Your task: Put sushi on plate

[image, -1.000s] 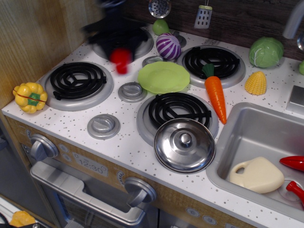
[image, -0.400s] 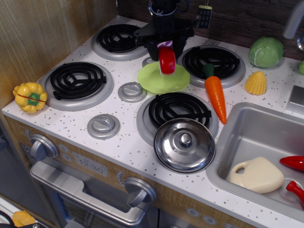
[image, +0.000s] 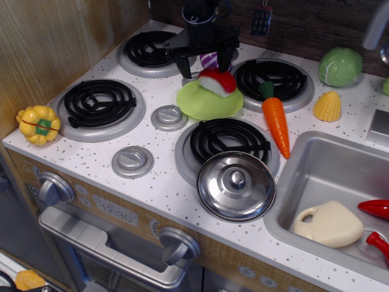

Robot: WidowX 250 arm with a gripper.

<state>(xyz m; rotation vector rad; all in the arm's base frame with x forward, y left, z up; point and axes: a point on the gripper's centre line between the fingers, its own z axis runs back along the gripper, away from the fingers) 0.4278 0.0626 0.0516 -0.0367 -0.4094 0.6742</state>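
Note:
The sushi (image: 217, 81), red on top with a white base, lies tilted on the far right part of the light-green plate (image: 199, 102), which sits between the stove burners. My black gripper (image: 204, 63) hangs just above and behind the sushi. Its jaws are spread apart and hold nothing; one dark fingertip (image: 182, 68) points down at the plate's far left rim.
A purple onion (image: 209, 59) sits partly hidden behind the gripper. A carrot (image: 276, 120) lies right of the plate. A steel lid (image: 236, 185) rests on the front burner. A cabbage (image: 340, 66) and corn (image: 327, 106) are far right, the sink (image: 316, 164) front right, a yellow pepper (image: 38, 123) far left.
The gripper carried the sushi from the back left burner to over the plate, then opened. The sushi now lies on the plate and the gripper has lowered slightly.

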